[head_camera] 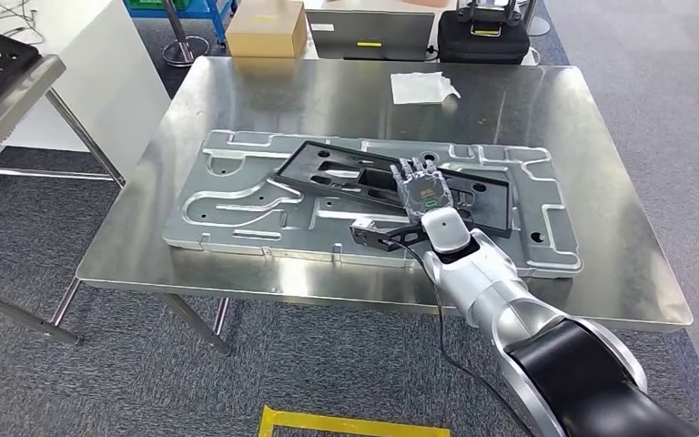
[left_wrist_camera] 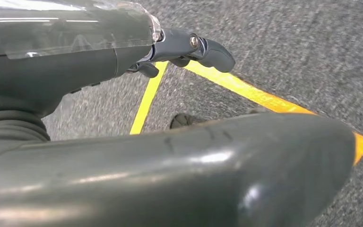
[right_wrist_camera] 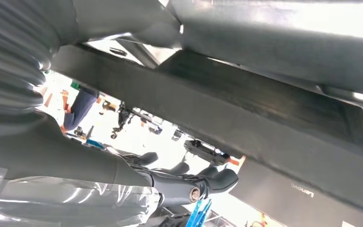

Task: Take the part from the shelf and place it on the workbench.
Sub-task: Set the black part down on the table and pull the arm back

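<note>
resting flat on the workbench (head_camera: 601,182), black part (head_camera: 328,168) looks delivered; right hand (head_camera: 421,196) rests open on it; left hand (left_wrist_camera: 123,52) hangs, state unclear

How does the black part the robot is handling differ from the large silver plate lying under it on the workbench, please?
The black part is dark and matte, while the silver plate is bright and reflective. The black part is clearly smaller than the silver plate and lies on top of it. The black part sits askew, whereas the silver plate lies roughly square to the workbench. The right hand rests on the black part, not the silver plate. Both are flat panels with cut-outs.
</note>
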`<state>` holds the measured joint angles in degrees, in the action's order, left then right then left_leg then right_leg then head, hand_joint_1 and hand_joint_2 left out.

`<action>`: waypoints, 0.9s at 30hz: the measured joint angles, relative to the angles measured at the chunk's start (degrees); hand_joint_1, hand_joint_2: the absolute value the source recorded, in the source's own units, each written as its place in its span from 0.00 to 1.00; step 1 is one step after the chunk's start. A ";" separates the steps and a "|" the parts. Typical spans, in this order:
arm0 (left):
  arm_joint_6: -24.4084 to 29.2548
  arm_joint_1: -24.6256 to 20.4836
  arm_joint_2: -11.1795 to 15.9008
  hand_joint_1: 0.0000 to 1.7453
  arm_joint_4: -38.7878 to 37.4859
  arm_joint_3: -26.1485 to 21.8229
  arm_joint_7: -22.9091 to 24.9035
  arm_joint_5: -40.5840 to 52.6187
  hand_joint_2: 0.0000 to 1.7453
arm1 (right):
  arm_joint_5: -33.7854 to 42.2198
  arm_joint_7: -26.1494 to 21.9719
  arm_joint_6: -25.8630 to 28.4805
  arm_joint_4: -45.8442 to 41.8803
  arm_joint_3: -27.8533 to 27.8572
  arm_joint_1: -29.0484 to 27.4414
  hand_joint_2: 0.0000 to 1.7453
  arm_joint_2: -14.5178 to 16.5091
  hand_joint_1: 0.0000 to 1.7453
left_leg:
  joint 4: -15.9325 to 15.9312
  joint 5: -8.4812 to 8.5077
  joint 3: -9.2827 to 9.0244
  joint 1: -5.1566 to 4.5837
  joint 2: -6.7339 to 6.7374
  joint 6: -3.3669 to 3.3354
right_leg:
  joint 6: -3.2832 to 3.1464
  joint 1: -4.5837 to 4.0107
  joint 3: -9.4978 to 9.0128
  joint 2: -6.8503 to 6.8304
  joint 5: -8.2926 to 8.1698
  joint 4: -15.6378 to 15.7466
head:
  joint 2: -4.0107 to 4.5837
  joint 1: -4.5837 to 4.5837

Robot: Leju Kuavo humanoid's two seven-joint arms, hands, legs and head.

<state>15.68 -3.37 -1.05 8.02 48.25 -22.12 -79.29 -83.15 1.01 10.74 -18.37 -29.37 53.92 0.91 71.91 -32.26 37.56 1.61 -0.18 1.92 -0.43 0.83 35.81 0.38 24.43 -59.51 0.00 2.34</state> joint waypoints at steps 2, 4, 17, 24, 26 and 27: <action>-0.04 0.01 -0.01 0.00 0.00 -0.13 0.05 -0.14 0.00 | 0.01 0.00 0.59 0.01 0.10 0.10 1.00 0.28 0.00 | -7.30 3.92 -3.26 -0.49 -0.02 -1.00 | 0.04 -0.21 -0.20 0.05 -0.01 0.01 | 0.00 0.00; -0.09 -0.07 -0.03 0.00 0.00 -0.20 0.03 -0.34 0.00 | 0.01 -0.02 0.97 0.04 0.23 0.04 1.00 0.43 0.00 | -12.34 5.43 -5.35 -0.99 -0.04 -1.62 | 0.39 -0.33 -0.04 0.09 -0.19 0.00 | 0.00 -0.01; -1.98 -0.01 -0.58 0.00 0.00 -0.43 -0.61 -1.27 0.00 | 11.61 -9.90 7.65 -2.41 7.07 -1.95 1.00 0.62 0.00 | -13.50 7.41 -4.17 -1.11 0.14 -3.22 | 1.95 -0.16 1.52 -0.07 2.75 -6.21 | 0.00 -0.02; -2.93 0.29 -0.91 0.00 -0.02 -0.14 -1.20 -1.38 0.00 | 40.93 -23.37 0.95 -23.01 20.60 -8.93 1.00 1.55 0.00 | -11.52 6.14 -2.40 -1.51 -0.21 -1.44 | 0.02 -0.06 -0.52 -0.61 -0.22 0.71 | 0.00 -0.02; -3.11 0.36 -0.91 0.00 -0.02 0.07 -1.28 -1.35 0.00 | 45.62 -23.52 -0.52 -29.96 22.38 -11.36 1.00 1.47 0.00 | -5.81 1.58 -0.55 -1.24 -0.17 -0.92 | -0.48 0.16 0.25 -0.86 -1.05 0.99 | 0.00 -0.02; -3.21 0.37 -0.92 0.00 -0.02 0.15 -1.28 -1.32 0.00 | 47.83 -23.77 -0.82 -32.93 23.11 -12.52 1.00 1.41 0.00 | -2.04 -0.79 0.49 -1.05 -0.15 -0.67 | -0.49 0.17 0.78 -0.87 -1.45 0.97 | 0.00 -0.02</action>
<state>12.47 -3.00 -1.97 8.00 48.40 -23.41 -80.61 -35.32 -22.76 9.93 -51.29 -6.26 41.40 2.32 69.87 -33.04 38.05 0.56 -0.33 1.25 -0.92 1.00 36.60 -0.50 22.98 -58.55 0.00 2.32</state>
